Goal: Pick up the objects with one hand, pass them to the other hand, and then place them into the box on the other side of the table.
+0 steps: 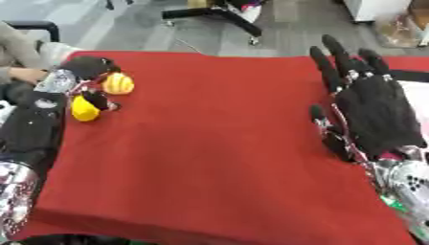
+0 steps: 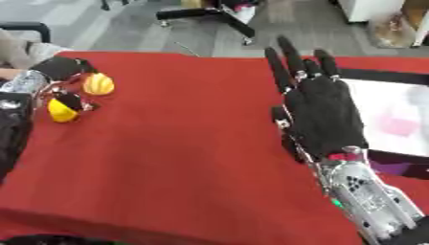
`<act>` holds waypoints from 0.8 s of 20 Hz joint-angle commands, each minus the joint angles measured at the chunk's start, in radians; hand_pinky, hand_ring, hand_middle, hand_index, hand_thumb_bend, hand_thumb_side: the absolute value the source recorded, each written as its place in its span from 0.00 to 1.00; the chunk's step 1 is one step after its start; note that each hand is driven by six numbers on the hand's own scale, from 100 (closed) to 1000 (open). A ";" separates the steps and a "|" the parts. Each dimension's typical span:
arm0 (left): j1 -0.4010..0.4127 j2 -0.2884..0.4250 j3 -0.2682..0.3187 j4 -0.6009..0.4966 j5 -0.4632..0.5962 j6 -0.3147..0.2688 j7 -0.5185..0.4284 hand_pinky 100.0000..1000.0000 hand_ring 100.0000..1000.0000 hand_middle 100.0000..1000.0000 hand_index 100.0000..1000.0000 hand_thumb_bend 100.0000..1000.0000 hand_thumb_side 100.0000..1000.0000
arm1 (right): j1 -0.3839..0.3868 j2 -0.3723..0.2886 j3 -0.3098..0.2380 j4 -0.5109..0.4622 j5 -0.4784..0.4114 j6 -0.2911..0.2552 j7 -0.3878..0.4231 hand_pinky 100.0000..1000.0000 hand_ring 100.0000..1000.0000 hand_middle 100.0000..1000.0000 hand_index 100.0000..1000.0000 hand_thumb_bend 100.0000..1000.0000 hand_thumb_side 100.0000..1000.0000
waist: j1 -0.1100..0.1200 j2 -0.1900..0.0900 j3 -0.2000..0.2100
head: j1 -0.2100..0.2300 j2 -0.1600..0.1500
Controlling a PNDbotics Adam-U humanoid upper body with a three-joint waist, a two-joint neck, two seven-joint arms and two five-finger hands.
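Two small rounded objects lie at the table's left edge: an orange-yellow one [image 1: 118, 83] and a yellow one [image 1: 82, 110]. My left hand [image 1: 80, 69] is over them, its fingers curled above the orange-yellow one and its thumb [image 1: 99, 100] lying across the yellow one. Whether either is lifted off the cloth I cannot tell. My right hand [image 2: 322, 107] is raised over the right side of the table, open, with straight fingers pointing away from me and nothing in it. The box [image 2: 373, 74], black-rimmed with a white floor, sits just right of that hand.
The red tablecloth [image 1: 209, 134] covers the table. Something pink [image 2: 398, 124] lies inside the box. A chair base [image 1: 218, 14] stands on the floor beyond the far edge. A person's sleeve [image 1: 21, 48] shows at the far left.
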 commanded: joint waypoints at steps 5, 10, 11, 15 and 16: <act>0.010 0.085 0.022 0.003 0.111 -0.020 -0.122 0.83 0.73 0.72 0.86 0.32 0.32 | -0.011 -0.018 -0.010 -0.019 -0.005 0.004 0.002 0.90 0.69 1.00 1.00 0.26 0.00 | 0.000 -0.016 0.007 | 0.005 -0.003; 0.032 0.098 0.024 0.012 0.151 -0.006 -0.156 0.81 0.71 0.70 0.84 0.31 0.31 | -0.008 -0.017 -0.006 -0.019 -0.007 0.008 0.002 0.90 0.69 1.00 1.00 0.26 0.00 | -0.001 -0.016 0.010 | 0.006 -0.003; 0.037 0.098 0.026 0.010 0.156 0.001 -0.143 0.81 0.70 0.70 0.83 0.29 0.30 | -0.007 -0.017 -0.005 -0.019 -0.007 0.008 0.002 0.89 0.69 1.00 1.00 0.26 0.00 | -0.001 -0.016 0.011 | 0.006 -0.003; 0.056 0.095 0.033 0.008 0.177 0.041 -0.032 0.80 0.70 0.70 0.83 0.25 0.25 | -0.005 -0.015 -0.001 -0.019 -0.008 0.010 0.003 0.90 0.70 1.00 1.00 0.26 0.00 | -0.002 -0.015 0.013 | 0.005 -0.003; 0.061 0.093 0.034 0.011 0.183 0.053 0.004 0.80 0.70 0.70 0.83 0.27 0.21 | -0.005 -0.015 -0.001 -0.019 -0.008 0.011 0.003 0.89 0.70 1.00 1.00 0.26 0.00 | -0.002 -0.015 0.013 | 0.004 -0.003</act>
